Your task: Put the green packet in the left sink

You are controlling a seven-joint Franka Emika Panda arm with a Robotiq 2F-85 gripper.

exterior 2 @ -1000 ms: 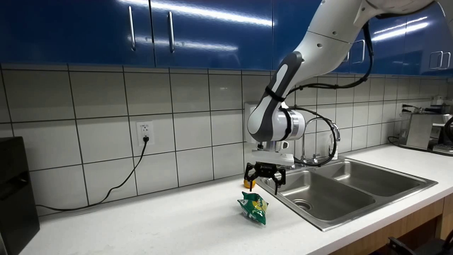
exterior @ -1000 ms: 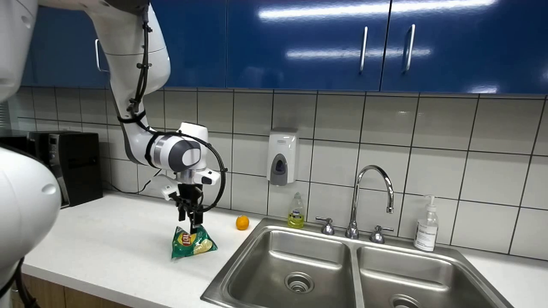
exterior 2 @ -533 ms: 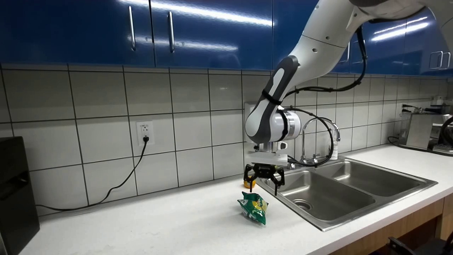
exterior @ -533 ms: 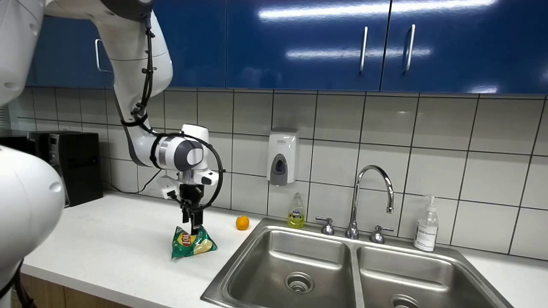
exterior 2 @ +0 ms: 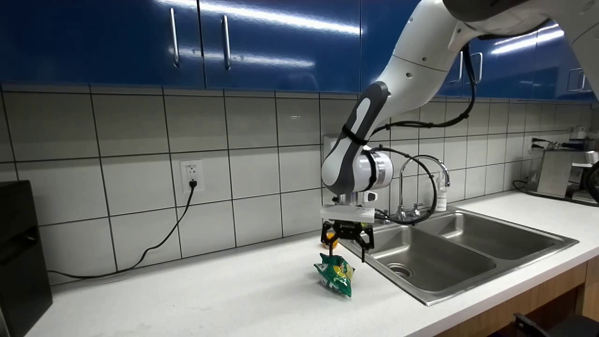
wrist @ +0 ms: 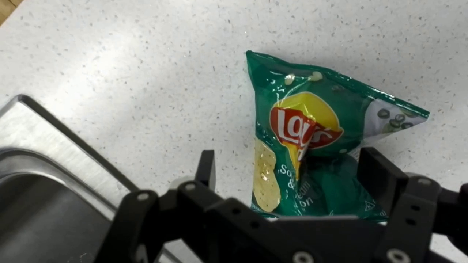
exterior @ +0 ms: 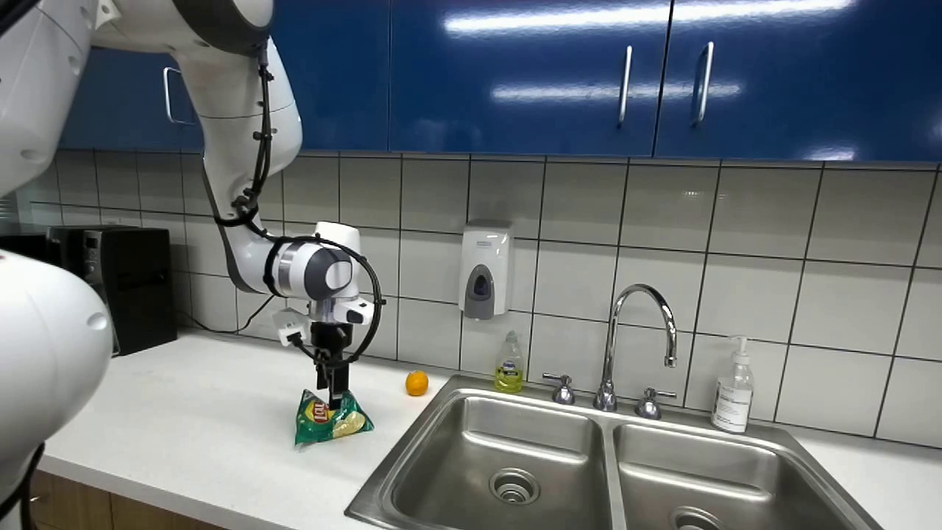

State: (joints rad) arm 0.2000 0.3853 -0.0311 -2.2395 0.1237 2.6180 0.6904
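Note:
The green packet (exterior: pixel 346 425) is a crumpled Lay's chip bag standing on the white counter, left of the sink. It also shows in an exterior view (exterior 2: pixel 336 278) and in the wrist view (wrist: pixel 314 109). My gripper (wrist: pixel 287 166) is open above it. In the wrist view the packet lies between the fingers, nearer the right finger, with bare counter beside the left finger. In both exterior views the gripper (exterior: pixel 330 397) (exterior 2: pixel 347 257) is just over the packet's top; contact cannot be told. The left sink (exterior: pixel 530 423) is a steel basin holding nothing visible; its corner shows in the wrist view (wrist: pixel 55 128).
An orange (exterior: pixel 416 383) sits behind the packet near the wall. A dish soap bottle (exterior: pixel 508 366), the faucet (exterior: pixel 609 353) and a pump bottle (exterior: pixel 734 394) stand along the sink's back. The right basin (exterior: pixel 699 464) adjoins. A black machine (exterior: pixel 132 287) stands at the far left.
My gripper has moved down a little toward the packet and shifted slightly, staying open. The packet has not moved.

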